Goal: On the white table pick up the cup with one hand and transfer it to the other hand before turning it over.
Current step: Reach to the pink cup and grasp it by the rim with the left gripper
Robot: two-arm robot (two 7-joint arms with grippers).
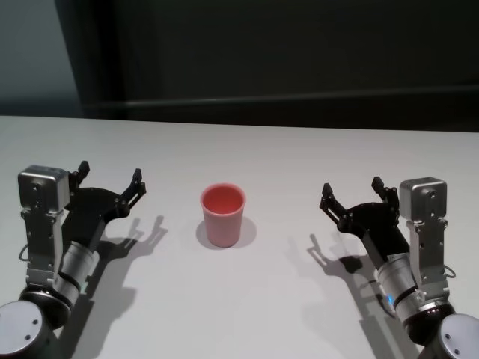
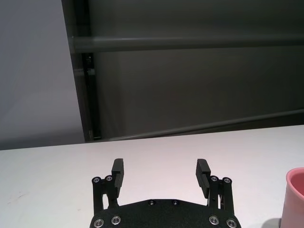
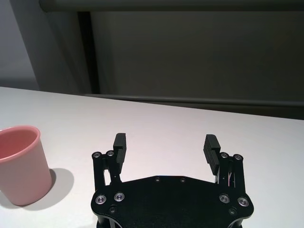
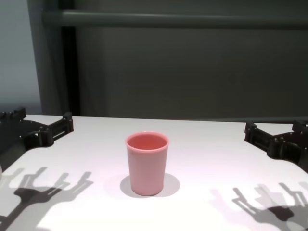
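Pink cup (image 1: 223, 215) (upright) between open claws

cup (image 2: 295, 199) cropped at left wrist edge

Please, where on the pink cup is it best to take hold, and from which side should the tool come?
Probably grip the cup across its side wall, just under the rolled rim. It stands upright, mouth up, on the white table, tapering downward. Both tools are open and clear of it: the left tool and right tool flank it, so either can approach level from its own side.
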